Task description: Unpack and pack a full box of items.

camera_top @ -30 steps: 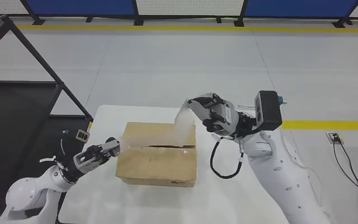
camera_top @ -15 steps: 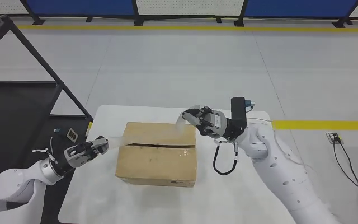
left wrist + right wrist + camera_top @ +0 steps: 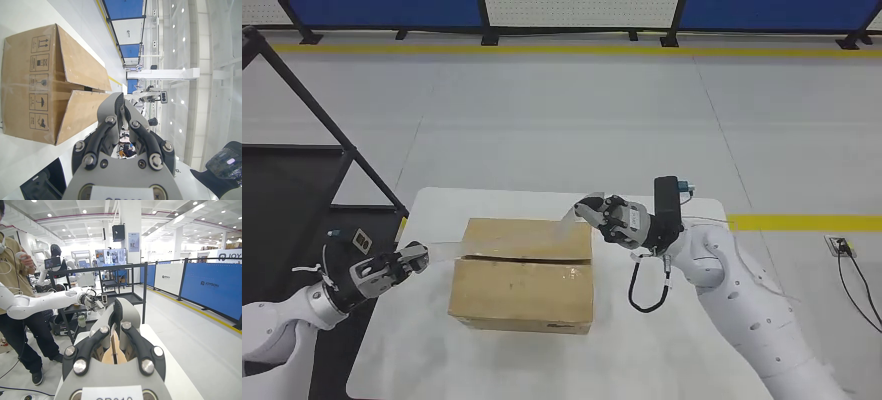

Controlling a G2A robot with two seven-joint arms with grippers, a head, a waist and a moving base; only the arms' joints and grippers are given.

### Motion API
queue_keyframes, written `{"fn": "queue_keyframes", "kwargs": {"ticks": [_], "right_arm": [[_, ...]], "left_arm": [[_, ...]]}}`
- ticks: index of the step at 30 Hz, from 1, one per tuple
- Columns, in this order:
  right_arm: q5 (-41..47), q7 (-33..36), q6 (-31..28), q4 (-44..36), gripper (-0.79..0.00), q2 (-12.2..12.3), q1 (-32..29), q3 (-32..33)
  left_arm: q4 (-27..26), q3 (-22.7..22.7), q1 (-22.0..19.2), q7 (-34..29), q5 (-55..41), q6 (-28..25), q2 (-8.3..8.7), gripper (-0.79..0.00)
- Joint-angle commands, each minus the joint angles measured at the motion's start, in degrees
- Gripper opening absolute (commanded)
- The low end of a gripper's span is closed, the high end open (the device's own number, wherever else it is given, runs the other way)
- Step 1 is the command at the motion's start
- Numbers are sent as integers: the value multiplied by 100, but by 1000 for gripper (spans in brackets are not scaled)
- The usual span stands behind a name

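On the white table (image 3: 642, 345) sits the cardboard box (image 3: 522, 285), upright, toward the table's left half. Both top flaps are down, and the seam runs side to side across the lid.

My left gripper (image 3: 418, 257) is off the box's left end, clear of the cardboard and near the table's left edge. Its fingers are pinched together on a clear tape strip (image 3: 445, 247), which runs from the pinch across to the box's upper left corner. Left wrist view: left gripper (image 3: 122, 100) closed tight, with the thin pale edge of the strip (image 3: 122, 113) caught between the pads. The cardboard box (image 3: 37, 85) is beyond, its end face with the handling symbols turned toward me. The flaps are not fully flat there: a small dark gap at the seam.

My right gripper (image 3: 586, 209) is at the box's far right corner, held well above the flap, not touching it. Right wrist view: right gripper (image 3: 115, 306) clamped too, with a thin film edge between the pads that looks like the same clear tape. The brown box (image 3: 108, 357) is directly under the fingers, with the table (image 3: 162, 347) beside it. My left gripper (image 3: 97, 306) sits farther off, past the box's other end.

I cannot tell whether the strip is one piece from gripper to gripper. A faint glossy band lies along the far flap between them. A black rack (image 3: 292, 200) stands left of the table.
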Motion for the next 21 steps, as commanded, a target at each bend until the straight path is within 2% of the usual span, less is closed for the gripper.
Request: {"fn": "queue_keyframes", "kwargs": {"ticks": [1,7,15,21], "right_arm": [[13,28,73,-11,-785,0,-46,3],[623,657,300,150,-785,15,-288,51],[1863,2019,508,217,-785,55,-448,35],[2020,2436,876,121,-785,102,-580,173]], "left_arm": [[27,101,2,133,43,112,0,-785],[393,262,-285,-138,136,481,58,-785],[809,495,-689,-236,515,609,130,-785],[1098,752,-936,-248,756,652,160,-785]]}}
